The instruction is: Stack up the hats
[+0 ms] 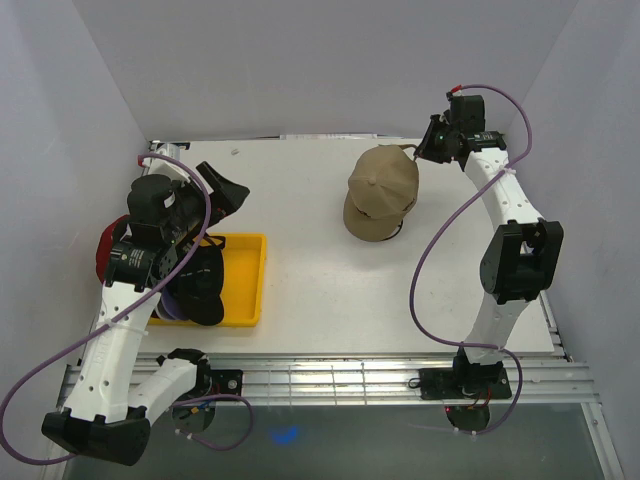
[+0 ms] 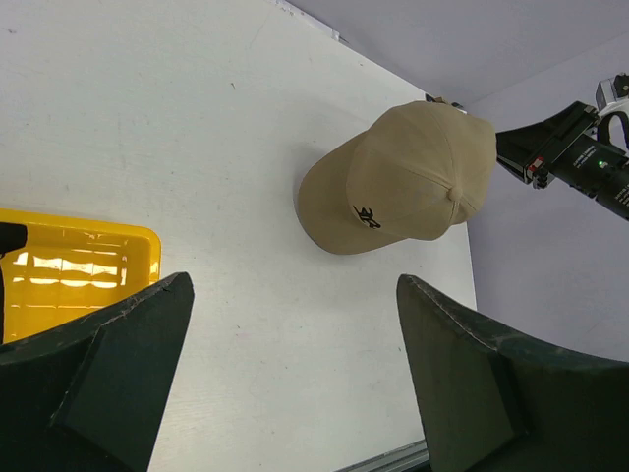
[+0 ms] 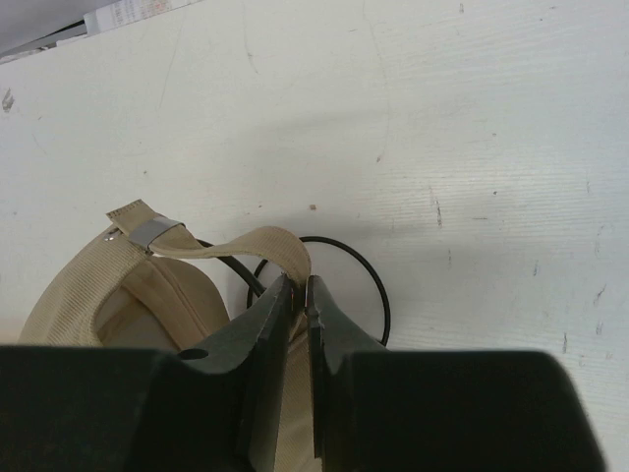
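1. Tan cap [image 1: 380, 188]: sits crown-up on the black wire stand [image 3: 334, 240], far-R part of the bench [image 1: 330, 290]. Dark logo on front panel (L wrist view [image 2: 403, 177]). The brim lies on the side away from the R arm.
2. R claw [image 1: 418, 153]: at the cap's rear, fingers pressed together, pinching the strap [image 3: 260, 246]. In R wrist view the pinch [image 3: 300, 285] holds the strap as a raised loop. A silver clip shows at the strap's far end.
3. Stand base: thin round ring flat on the bench, just under the pinch point. Most of the rest of the stand is hidden by cap fabric.
4. L claw [image 1: 225, 190]: fingers spread wide, nothing between them [image 2: 293, 285]. It hangs above the bench just past the far edge of the yellow tray [image 1: 250, 285].
5. Tray: near-L of bench, holds a black cap [image 1: 205, 290].
6. Red cap [image 1: 102, 255]: shows at the tray's L side, mostly hidden by the L arm. Can't tell if it lies inside.
7. Tan cap and tray: well apart.
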Available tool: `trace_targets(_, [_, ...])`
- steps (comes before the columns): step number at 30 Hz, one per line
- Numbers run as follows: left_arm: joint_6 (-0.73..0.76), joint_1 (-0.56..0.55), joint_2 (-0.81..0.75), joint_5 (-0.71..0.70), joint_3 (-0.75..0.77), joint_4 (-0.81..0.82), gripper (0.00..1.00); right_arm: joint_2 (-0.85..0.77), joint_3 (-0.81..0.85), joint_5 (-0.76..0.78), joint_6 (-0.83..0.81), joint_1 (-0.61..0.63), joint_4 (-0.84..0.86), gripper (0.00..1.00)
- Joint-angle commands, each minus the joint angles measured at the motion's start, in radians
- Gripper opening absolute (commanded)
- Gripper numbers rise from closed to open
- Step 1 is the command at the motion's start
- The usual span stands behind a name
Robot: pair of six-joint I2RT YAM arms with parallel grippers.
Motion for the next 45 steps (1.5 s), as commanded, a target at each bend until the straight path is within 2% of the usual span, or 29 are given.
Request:
trace_targets(1, [0.017,-0.004,-0.019,-0.016,-0.009,-0.005,0.95,0.018,0.064,0.019,-0.025,0.001,-0.014,0.18])
trace_targets(17, [0.027,-0.004,-0.006,-0.025,-0.008,-0.009,0.95,0.109,0.143,0.016,-0.043,0.004,-0.036,0.14])
trace_targets(39, [0.032,-0.004,-0.014,-0.029,-0.015,-0.017,0.95,0.152,0.179,-0.01,-0.048,0.01,0.012,0.16])
trace_targets(45, [0.035,-0.004,-0.017,-0.034,-0.015,-0.023,0.95,0.176,0.232,-0.025,-0.048,0.015,0.01,0.16])
